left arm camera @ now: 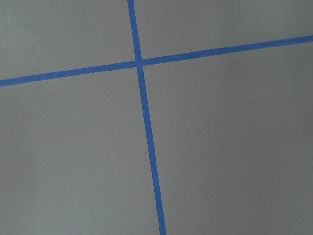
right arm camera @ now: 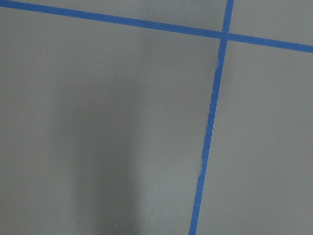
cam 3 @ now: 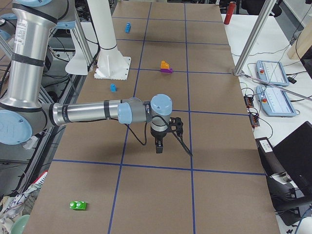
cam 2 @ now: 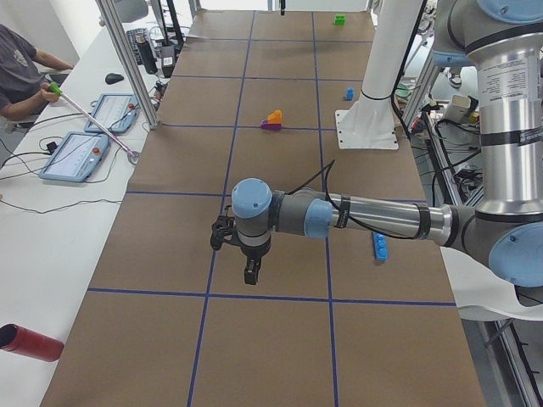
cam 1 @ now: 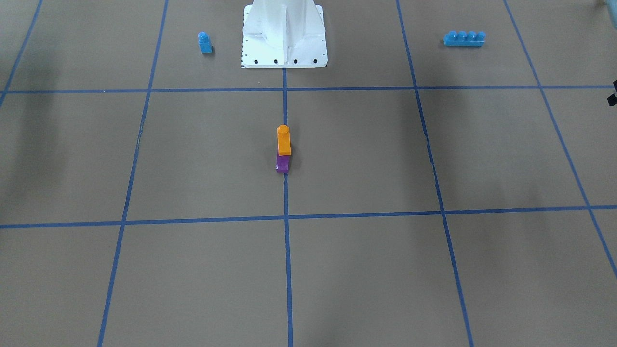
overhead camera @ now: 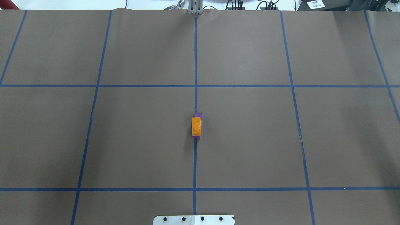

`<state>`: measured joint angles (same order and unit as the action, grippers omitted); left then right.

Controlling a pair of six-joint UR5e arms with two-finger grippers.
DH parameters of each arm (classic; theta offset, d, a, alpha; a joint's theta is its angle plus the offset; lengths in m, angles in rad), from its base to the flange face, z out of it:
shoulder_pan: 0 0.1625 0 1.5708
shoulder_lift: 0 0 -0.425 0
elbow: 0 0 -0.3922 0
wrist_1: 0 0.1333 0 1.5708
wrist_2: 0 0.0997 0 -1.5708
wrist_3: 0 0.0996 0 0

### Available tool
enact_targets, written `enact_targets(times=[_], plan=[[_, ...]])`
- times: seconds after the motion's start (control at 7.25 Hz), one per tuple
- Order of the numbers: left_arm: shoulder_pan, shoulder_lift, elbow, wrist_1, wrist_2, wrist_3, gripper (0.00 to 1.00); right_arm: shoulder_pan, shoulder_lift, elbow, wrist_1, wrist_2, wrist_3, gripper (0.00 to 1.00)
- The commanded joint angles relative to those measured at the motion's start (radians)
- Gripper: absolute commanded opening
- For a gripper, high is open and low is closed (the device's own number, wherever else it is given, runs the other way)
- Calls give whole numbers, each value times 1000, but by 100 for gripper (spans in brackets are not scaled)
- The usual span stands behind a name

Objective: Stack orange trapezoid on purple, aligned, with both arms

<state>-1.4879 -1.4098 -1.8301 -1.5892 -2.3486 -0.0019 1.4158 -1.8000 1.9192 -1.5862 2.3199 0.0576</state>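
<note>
- The left black two-finger gripper (cam 2: 253,273) and the right black two-finger gripper (cam 3: 159,146) are hanging well out to either side of the white metal pedestal base (cam 1: 284,53). I cannot tell how wide either is standing.
- The small glossy orange plastic trapezoid block (cam 1: 284,140) is sitting on the small glossy purple plastic block (cam 1: 282,165), in front of that base. It is looking slightly skewed, and the stacking seems done.

The small glossy orange plastic trapezoid block (cam 1: 284,140) sits on the small glossy purple plastic block (cam 1: 282,165), with bare brown paper table (cam 1: 193,159) on every side. The white metal robot pedestal (cam 1: 284,33) stands behind the stack. A small blue single-stud block (cam 1: 205,42) and a long blue four-stud brick (cam 1: 464,38) flank the pedestal. The grey jointed left arm (cam 2: 373,219) and right arm (cam 3: 92,113) stretch low over the table, well apart from the stack
</note>
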Motion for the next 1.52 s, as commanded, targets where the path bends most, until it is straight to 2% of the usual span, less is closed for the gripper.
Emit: enact_targets(times=[0.0,0.97,1.38], plan=[[0,2,0,0,0,-3,100,2,-1,12,0,1,5,100],[3,-6,-3,0,2,-4,100,3,4,10,0,1,16,100],[5,-6,-54,2,3,-4,100,2,7,-8,0,12,16,100]])
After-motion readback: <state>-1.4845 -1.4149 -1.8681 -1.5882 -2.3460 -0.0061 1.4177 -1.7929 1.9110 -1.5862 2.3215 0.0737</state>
